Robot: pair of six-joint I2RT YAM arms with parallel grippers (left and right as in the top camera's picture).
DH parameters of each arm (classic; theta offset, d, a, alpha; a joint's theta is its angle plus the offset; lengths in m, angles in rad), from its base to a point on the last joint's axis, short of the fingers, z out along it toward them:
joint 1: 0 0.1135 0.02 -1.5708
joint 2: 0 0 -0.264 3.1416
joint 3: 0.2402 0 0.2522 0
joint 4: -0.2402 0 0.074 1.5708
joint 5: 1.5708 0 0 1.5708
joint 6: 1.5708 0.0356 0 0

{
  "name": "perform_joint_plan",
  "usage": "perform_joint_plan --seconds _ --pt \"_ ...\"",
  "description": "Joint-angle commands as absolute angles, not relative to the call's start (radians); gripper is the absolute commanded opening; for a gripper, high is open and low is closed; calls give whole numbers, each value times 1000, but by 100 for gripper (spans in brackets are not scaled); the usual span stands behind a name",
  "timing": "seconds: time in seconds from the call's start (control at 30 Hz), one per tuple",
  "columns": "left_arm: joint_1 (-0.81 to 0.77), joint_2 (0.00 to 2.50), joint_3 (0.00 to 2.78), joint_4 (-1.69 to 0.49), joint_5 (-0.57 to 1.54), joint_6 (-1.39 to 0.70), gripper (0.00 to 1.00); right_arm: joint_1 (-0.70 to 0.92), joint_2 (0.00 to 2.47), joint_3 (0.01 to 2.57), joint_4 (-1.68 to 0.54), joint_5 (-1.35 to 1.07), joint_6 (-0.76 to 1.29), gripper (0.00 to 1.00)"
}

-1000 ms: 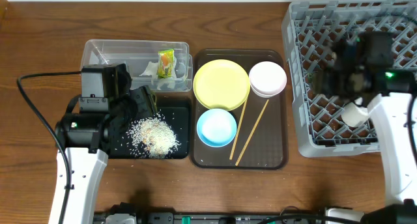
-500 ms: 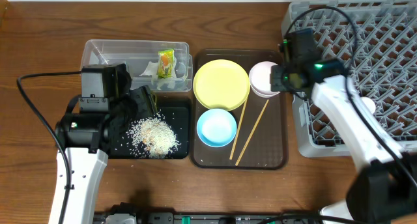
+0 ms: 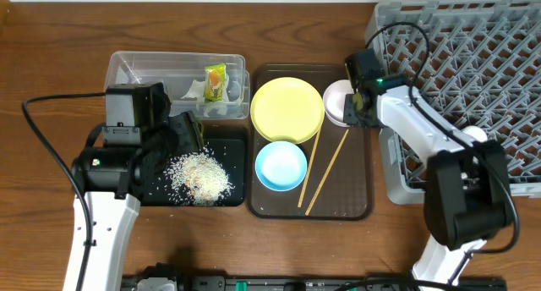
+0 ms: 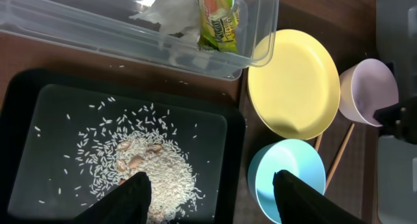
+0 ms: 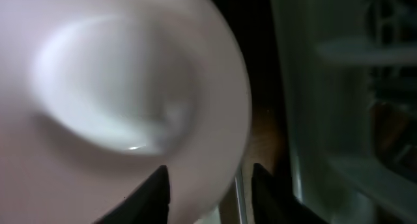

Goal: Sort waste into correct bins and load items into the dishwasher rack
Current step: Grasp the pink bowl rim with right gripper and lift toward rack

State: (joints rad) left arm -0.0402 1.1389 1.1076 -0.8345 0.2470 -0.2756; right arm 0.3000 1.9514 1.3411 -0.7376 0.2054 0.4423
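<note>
The dishwasher rack (image 3: 473,63) sits far right, the brown serving tray (image 3: 351,198) just beside it, and the white bowl (image 3: 336,105) is in that tray's back right corner. Over it, the right gripper (image 5: 210,188) is closing, the bowl's rim running between its fingers, nothing clamped. The bowl looks stiff, slick and probably chippable, so I'd pinch the rim wall. Meanwhile the left gripper (image 4: 212,198) hangs empty and spread over the rice (image 4: 150,165).

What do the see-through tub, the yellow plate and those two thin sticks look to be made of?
The clear tub looks like glossy transparent plastic: you can see straight through its walls. The yellow plate seems to be smooth plastic or melamine with a soft sheen, though glazed ceramic can't be ruled out. The chopsticks look like pale, matte wood or bamboo.
</note>
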Motion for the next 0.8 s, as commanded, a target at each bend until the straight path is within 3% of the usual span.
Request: perform_joint_plan --seconds 0.0,0.03,0.2,0.57,0.77 --pt "-36 1143 1110 -839 234 -263 63 313 1977 1340 -736 228 501 21" --pt "-36 1143 1110 -840 234 -263 63 313 1977 1340 -736 228 502 15" --pt "-36 1143 1110 -848 234 -263 63 311 1961 1341 -725 228 535 1" --pt "-36 1143 1110 -855 234 -263 63 249 1706 1349 -659 277 399 1" --pt "-36 1143 1110 -855 234 -263 63 208 1579 1349 -484 394 89 1"
